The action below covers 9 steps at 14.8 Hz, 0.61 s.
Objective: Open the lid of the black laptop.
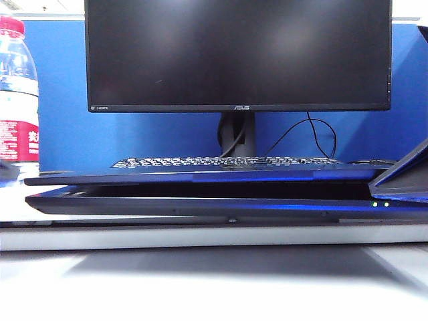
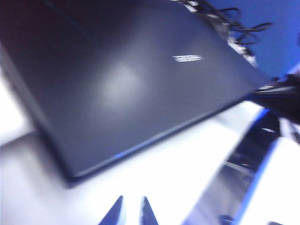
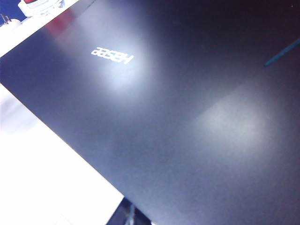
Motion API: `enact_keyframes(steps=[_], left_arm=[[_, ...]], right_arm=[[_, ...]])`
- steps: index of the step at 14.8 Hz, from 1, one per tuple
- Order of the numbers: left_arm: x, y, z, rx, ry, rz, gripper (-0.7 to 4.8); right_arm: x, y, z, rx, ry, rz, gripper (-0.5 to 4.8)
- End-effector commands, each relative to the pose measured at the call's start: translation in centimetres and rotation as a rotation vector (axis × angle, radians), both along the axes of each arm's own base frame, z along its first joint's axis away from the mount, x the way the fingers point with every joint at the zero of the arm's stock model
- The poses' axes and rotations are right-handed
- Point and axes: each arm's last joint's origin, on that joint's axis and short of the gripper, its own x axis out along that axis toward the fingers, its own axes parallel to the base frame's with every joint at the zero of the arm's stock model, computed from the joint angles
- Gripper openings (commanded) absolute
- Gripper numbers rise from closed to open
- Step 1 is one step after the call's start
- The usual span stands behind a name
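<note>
On the black laptop (image 1: 221, 204), the lid (image 1: 200, 176) barely ajar.

An ASUS monitor (image 1: 237, 53) stands on its stand at the back, screen dark; a black cable (image 1: 314, 137) loops down beside the stand against the blue partition (image 1: 154, 137); a separate black keyboard (image 1: 224, 162) with white-lettered keys lies in front of the stand; a plastic water bottle (image 1: 17, 93) with a pink cap and red label stands upright at the far left; the white table (image 1: 214, 281) fills the foreground.
</note>
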Motion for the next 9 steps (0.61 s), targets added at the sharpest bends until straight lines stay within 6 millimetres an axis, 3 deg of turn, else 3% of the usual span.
enact_keyframes(steps=[1, 5, 9], left_arm=[[0.10, 0.15, -0.21, 0.037, -0.004, 0.062, 0.53], [0.26, 0.30, -0.23, 0.049, 0.000, 0.137, 0.53], [0.13, 0.02, 0.22, -0.002, -0.033, 0.021, 0.53]], right_arm=[[0.35, 0.07, 1.56, 0.079, -0.103, -0.050, -0.06], [0.37, 0.07, 1.63, 0.084, -0.109, -0.050, -0.06], [0.36, 0.07, 1.61, 0.083, -0.107, -0.050, -0.06]])
